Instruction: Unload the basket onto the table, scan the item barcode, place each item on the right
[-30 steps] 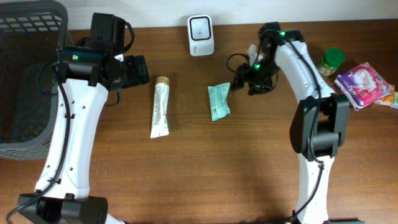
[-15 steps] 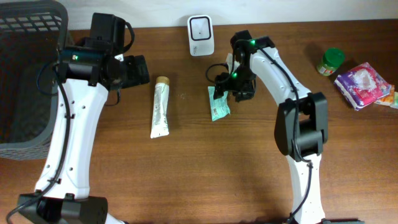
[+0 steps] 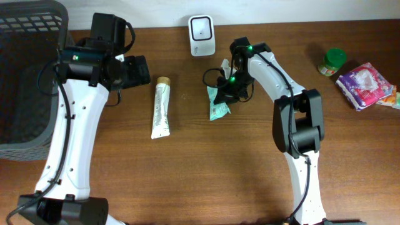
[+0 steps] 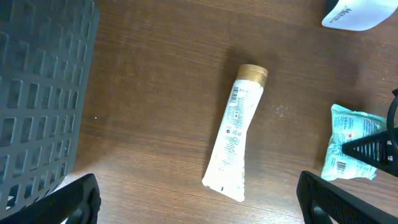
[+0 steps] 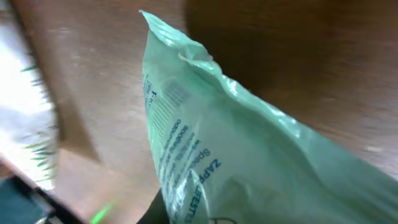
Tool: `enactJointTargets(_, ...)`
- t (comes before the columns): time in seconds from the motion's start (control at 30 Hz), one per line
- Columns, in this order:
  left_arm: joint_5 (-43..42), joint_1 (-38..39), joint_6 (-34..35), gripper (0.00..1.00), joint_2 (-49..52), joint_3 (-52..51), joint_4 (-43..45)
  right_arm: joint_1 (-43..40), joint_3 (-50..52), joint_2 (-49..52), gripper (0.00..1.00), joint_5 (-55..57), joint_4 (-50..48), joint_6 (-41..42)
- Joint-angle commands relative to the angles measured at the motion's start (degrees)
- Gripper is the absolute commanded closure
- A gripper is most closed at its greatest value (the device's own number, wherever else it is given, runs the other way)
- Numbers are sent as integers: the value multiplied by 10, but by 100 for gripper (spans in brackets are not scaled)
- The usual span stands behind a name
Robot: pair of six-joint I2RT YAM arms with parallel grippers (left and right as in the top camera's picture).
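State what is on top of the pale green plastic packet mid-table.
The right gripper sits over the pale green plastic packet's right side, jaws shut on it. Part of that side is hidden beneath the gripper; the upper edge and the lower part, with its barcode label, are visible.

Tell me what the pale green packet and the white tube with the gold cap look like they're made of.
Pale green packet: thin plastic film, slightly glossy; it creases and catches light at the crimped edge. White tube with gold cap: probably soft plastic, smooth body with a flattened sealed end; the cap looks metallic-coated.
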State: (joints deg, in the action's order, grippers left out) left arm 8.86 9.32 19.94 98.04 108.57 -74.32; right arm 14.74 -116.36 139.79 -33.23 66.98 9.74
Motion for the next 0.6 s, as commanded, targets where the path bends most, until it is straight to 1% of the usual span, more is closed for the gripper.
enactJointTargets(0.0,4,3,-3,1,1,0,0,-16,-34,1,94,-146,-4,-3)
enactJointTargets(0.07,4,3,-3,1,1,0,0,-26,-51,1,94,-216,-8,-24)
enactJointTargets(0.13,4,3,-3,1,1,0,0,-35,-61,1,94,-292,-14,-71)
enactJointTargets(0.2,4,3,-3,1,1,0,0,-38,-61,1,94,-332,-15,-115)
enactJointTargets(0.23,4,3,-3,1,1,0,0,-39,-61,1,91,-327,-16,-123)
enactJointTargets(0.27,4,3,-3,1,1,0,0,-39,-61,1,83,-309,-23,-123)
enactJointTargets(0.33,4,3,-3,1,1,0,0,-38,-61,1,78,-264,-25,-123)
enactJointTargets(0.37,4,3,-3,1,1,0,0,-38,-61,1,77,-230,-25,-111)
enactJointTargets(0.4,4,3,-3,1,1,0,0,-38,-61,2,76,-178,-25,-80)
enactJointTargets(0.43,4,3,-3,1,1,0,0,-38,-59,2,74,-155,-25,-64)
enactJointTargets(0.47,4,3,-3,1,1,0,0,-38,-57,2,70,-138,-25,-56)
enactJointTargets(0.57,4,3,-3,1,1,0,0,-39,-51,2,68,-126,-23,-56)
